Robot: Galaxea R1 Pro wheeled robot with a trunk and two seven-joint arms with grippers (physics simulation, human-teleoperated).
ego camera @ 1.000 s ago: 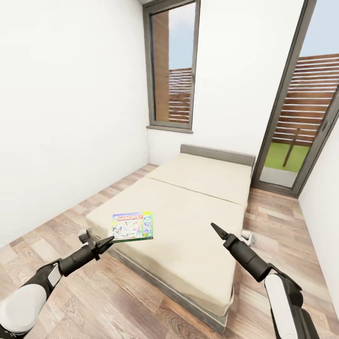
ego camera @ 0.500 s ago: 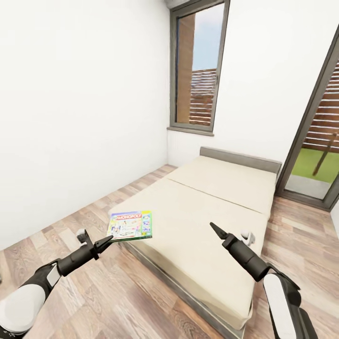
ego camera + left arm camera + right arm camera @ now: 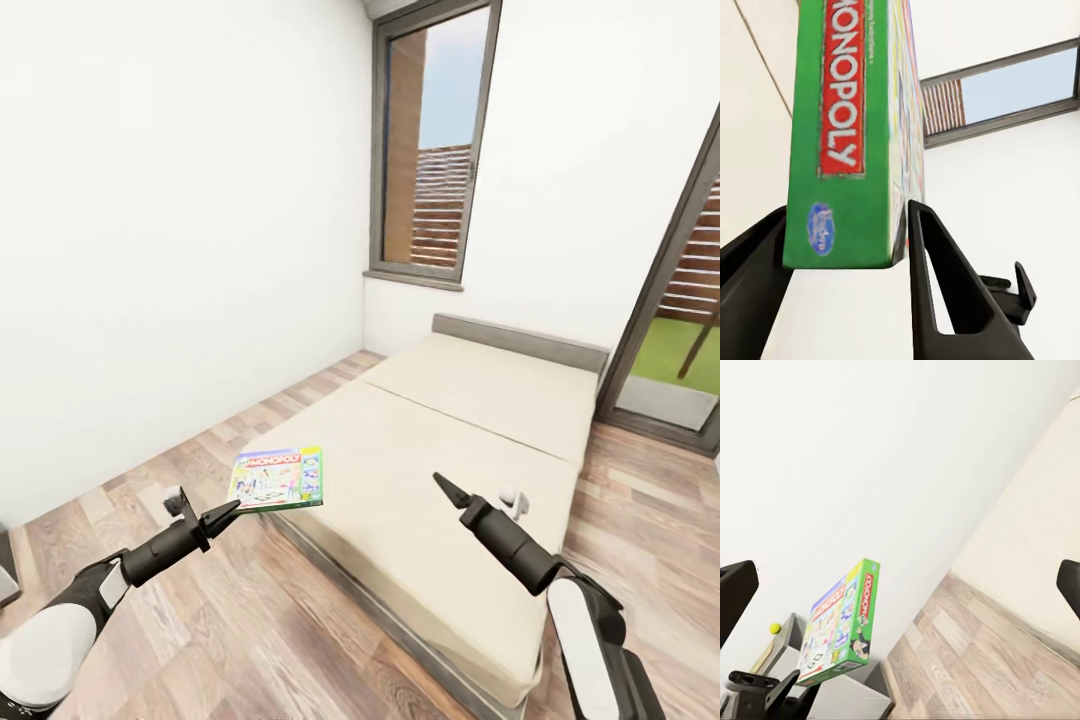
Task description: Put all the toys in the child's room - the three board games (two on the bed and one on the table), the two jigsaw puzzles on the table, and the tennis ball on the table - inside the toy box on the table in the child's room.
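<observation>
My left gripper (image 3: 225, 514) is shut on the corner of a green "Monopoly" board game (image 3: 279, 478), which it holds flat in the air over the floor beside the bed (image 3: 470, 420). In the left wrist view the box's green edge (image 3: 844, 135) sits clamped between the two black fingers (image 3: 937, 292). My right gripper (image 3: 441, 486) hovers over the beige mattress, and its fingers (image 3: 735, 585) stand wide apart with nothing between them. The right wrist view also shows the Monopoly box (image 3: 840, 622) and, far behind it, a small yellow tennis ball (image 3: 774, 628) on a pale grey surface.
The bed has a grey headboard (image 3: 520, 340) against the far wall, under a tall grey-framed window (image 3: 435, 150). A glass door (image 3: 680, 340) is at the right. White wall (image 3: 180, 250) runs along the left, with wood-plank floor (image 3: 250, 620) between it and the bed.
The whole view has swung left, so bed and window sit further right in the picture. The Monopoly box stays in my left gripper. The right arm has drifted slightly left.
</observation>
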